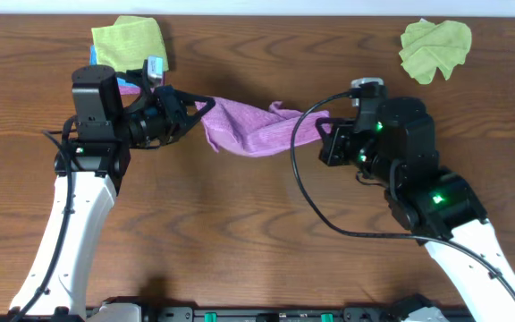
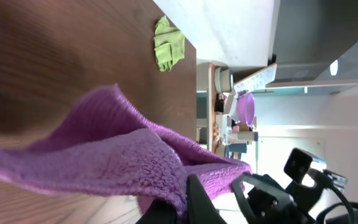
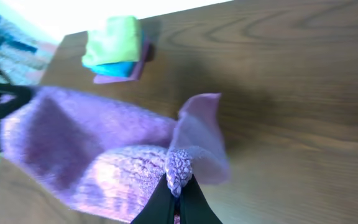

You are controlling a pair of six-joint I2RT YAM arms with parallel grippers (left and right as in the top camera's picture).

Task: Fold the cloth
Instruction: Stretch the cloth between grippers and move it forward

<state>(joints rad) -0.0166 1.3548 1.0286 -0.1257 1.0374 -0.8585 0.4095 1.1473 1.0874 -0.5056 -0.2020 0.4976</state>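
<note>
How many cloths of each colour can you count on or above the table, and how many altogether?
Purple: 2 (held purple cloth, stacked purple cloth)
Green: 2 (crumpled green cloth, stacked green cloth)
Blue: 1 (stacked blue cloth)
Total: 5

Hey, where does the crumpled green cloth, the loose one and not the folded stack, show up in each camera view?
Overhead: the crumpled green cloth lies at top right.
Left wrist: small, at top centre.
Right wrist: not in it.
Shared landmark: the purple cloth, mid-picture overhead and low in both wrist views.
</note>
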